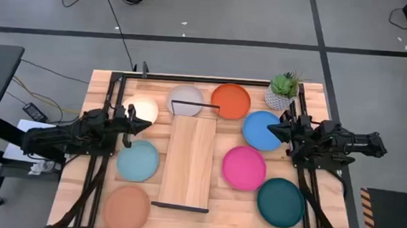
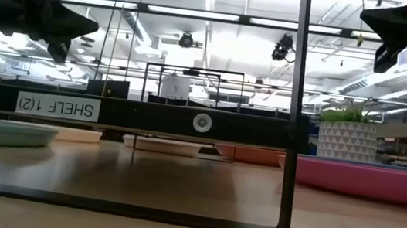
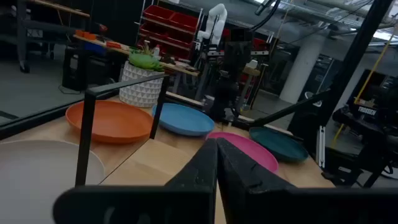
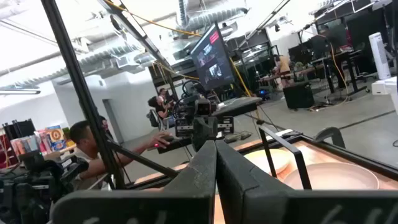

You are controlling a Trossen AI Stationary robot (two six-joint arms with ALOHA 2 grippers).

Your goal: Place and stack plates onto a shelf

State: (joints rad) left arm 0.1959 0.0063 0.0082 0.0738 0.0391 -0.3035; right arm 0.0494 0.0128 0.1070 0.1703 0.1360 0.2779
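Note:
The shelf (image 1: 189,160) is a light-wood plank in the middle of the table, with a black frame at each short end. Eight plates lie flat on the table around it: cream (image 1: 140,109), pale grey (image 1: 186,98), orange (image 1: 231,101), blue (image 1: 262,130), magenta (image 1: 243,167), dark teal (image 1: 281,202), light teal (image 1: 137,160) and peach-tan (image 1: 126,208). My left gripper (image 1: 147,124) is shut and hovers between the cream plate and the shelf. My right gripper (image 1: 272,129) is shut and hovers over the blue plate. In the low view both are raised well above the table.
A small potted plant (image 1: 284,91) stands at the far right corner, beside the orange and blue plates. The shelf's near black frame (image 2: 293,117) rises upright in front of the low camera. People sit at desks beyond the table (image 4: 87,146).

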